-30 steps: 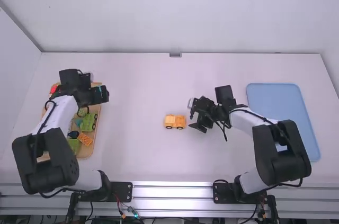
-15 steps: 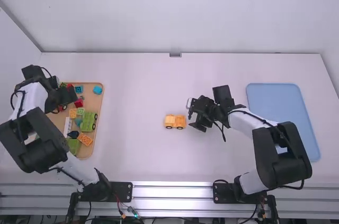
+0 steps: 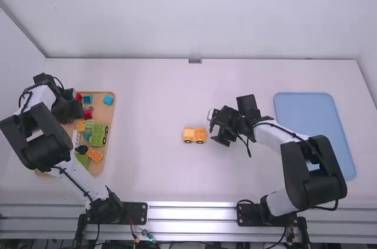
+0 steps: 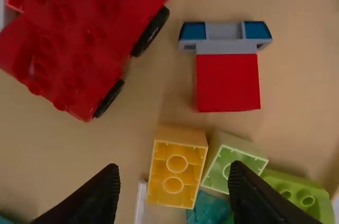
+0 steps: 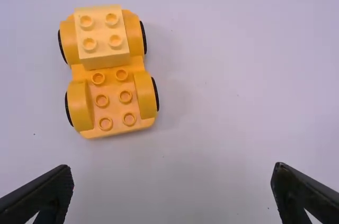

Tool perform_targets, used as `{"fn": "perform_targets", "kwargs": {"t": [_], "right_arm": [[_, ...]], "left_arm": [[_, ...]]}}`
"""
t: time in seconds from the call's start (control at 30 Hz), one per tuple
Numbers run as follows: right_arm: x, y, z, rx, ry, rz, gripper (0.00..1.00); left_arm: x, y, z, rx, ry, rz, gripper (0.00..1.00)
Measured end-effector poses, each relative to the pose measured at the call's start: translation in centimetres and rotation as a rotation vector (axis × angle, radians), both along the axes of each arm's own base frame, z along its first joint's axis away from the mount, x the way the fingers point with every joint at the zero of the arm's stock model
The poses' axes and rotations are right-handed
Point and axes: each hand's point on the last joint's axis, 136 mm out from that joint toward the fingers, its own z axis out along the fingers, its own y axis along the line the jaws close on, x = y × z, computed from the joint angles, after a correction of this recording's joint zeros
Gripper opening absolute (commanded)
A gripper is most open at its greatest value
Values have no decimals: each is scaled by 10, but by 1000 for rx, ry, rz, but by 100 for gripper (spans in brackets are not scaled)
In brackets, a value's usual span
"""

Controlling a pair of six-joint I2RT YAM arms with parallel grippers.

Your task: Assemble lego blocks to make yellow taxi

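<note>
So you've got the big white table, with a blue tray by its right edge and a wooden tray full of bricks by its left edge. Your taxi so far is the yellow wheeled base, sitting around mid-table, somewhat nearer the near edge, with one pale yellow block on one end and bare studs on the other. Your right gripper is parked just beside it, fingers wide apart with nothing between them. Your left gripper is over the wooden tray, fingers apart too and grasping nothing, lined up around a loose yellow brick a bit toward the tray's far edge from its middle. IMO you're on the fetch-another-part step, and that brick looks like the pick. Next you'd want to drop straight down, clench on its sides, lift, then carry it over to the base. Watch the lime block tucked right next to it tho, one fingertip looks lined up to land on that. Also, the brick's hollow side is facing up, so my guess is you'll need to flip it before it'll press onto the studs.
</note>
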Motion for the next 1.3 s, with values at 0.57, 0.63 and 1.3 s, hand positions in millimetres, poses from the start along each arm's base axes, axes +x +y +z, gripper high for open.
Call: {"fn": "perform_targets", "kwargs": {"t": [0.57,0.63,1.3], "right_arm": [[1,0,0,-2,-5,2,99],[1,0,0,-1,-3,0,99],[1,0,0,0,-4,0,99]], "left_arm": [[0,0,-22,27,-28,-28,44],[0,0,-24,29,-30,-31,42],[-4,-3,-31,26,-23,-16,41]]}}
